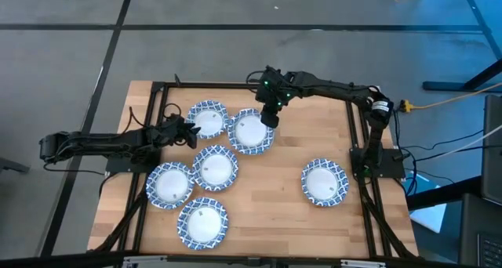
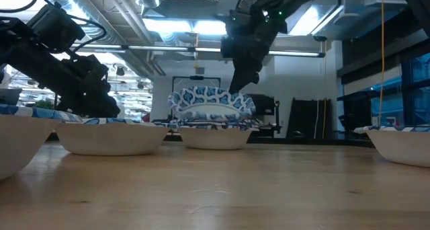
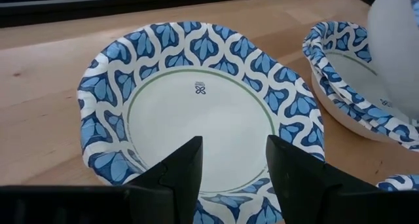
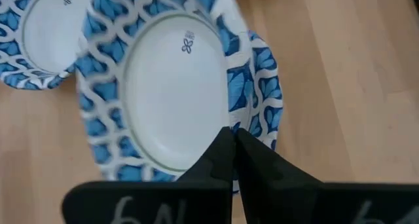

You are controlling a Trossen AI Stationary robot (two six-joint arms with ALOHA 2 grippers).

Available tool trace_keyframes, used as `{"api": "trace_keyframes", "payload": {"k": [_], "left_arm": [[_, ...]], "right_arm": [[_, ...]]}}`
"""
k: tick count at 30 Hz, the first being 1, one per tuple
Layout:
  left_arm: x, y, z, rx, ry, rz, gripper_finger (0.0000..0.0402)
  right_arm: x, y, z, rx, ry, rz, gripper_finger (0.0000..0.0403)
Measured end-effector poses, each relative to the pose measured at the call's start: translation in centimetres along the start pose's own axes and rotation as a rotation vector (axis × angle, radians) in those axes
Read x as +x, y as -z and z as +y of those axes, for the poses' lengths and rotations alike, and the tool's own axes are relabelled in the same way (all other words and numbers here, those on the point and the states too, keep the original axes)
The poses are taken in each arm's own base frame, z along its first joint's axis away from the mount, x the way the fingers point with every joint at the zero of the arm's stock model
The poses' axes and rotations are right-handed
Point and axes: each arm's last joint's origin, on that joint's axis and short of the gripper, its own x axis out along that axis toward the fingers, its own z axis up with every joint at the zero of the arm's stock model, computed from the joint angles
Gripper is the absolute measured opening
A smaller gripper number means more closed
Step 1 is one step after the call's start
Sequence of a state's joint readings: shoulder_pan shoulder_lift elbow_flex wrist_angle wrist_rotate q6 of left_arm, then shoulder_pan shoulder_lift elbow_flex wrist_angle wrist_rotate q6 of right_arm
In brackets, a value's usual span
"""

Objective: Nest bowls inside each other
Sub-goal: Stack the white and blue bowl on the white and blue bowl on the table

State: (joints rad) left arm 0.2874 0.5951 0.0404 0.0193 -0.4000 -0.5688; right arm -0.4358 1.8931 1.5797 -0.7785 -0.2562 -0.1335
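My right gripper (image 4: 230,140) is pinched closed on the rim of a bowl (image 1: 251,130), holding it over the stack (image 2: 213,126) at about twelve o'clock on the table (image 1: 274,213). That stack looks only one or two bowls deep. My left gripper (image 3: 232,160) hovers parted over the rim of the neighbouring bowl (image 1: 207,117) at eleven o'clock, holding nothing. Five loose bowls remain: the one at eleven, three clustered at seven to eight o'clock, and one (image 1: 324,182) alone at four. I judge the job roughly half done.
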Motion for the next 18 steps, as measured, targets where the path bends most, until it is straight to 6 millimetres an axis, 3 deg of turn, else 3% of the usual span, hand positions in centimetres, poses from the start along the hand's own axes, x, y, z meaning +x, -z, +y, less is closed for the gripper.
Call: {"api": "trace_keyframes", "payload": {"k": [7,18], "left_arm": [[0.0,0.0,0.0,-0.001,-0.002,-0.002,0.0163],[0.0,0.0,0.0,0.000,-0.002,-0.002,0.0163]], "right_arm": [[1.3,0.9,-0.2,0.027,0.002,-0.006,0.0017],[1.3,0.9,-0.5,0.043,0.091,-0.003,0.0067]]}}
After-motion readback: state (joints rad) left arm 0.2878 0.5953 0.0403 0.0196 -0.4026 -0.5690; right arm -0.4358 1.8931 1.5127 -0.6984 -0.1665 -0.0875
